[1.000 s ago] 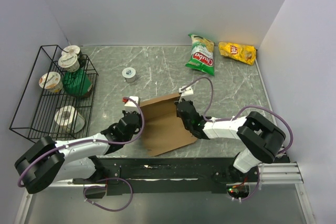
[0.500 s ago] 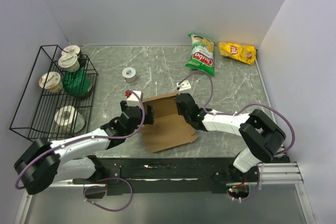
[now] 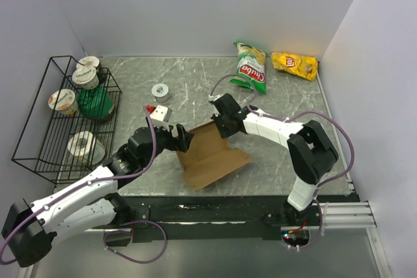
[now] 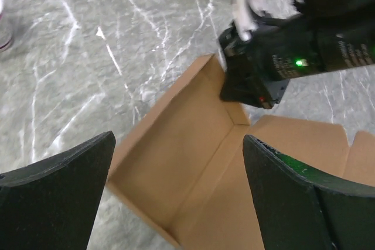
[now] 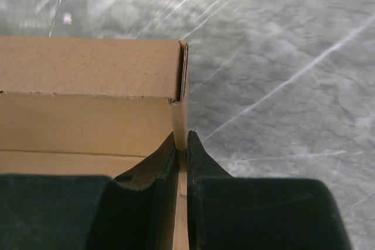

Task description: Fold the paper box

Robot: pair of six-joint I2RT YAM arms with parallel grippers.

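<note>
My left jaws gape wide and empty above the paper box [image 3: 212, 161], which lies mid-counter [image 3: 195, 89] towards the near edge. My right jaws pinch its upright wall at a corner. Far right, the finer print on the green bag [image 3: 249, 69] and yellow bag [image 3: 294, 64] is too small to read; bare marble lies between them and the box.

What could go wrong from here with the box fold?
1. Only the right gripper holds the paper box, pinching one thin upright wall near its corner; a pull could crease or tear that wall.
2. The left gripper hangs open above the box, not touching it, so the box may slide on the smooth table when the right arm moves.
</note>
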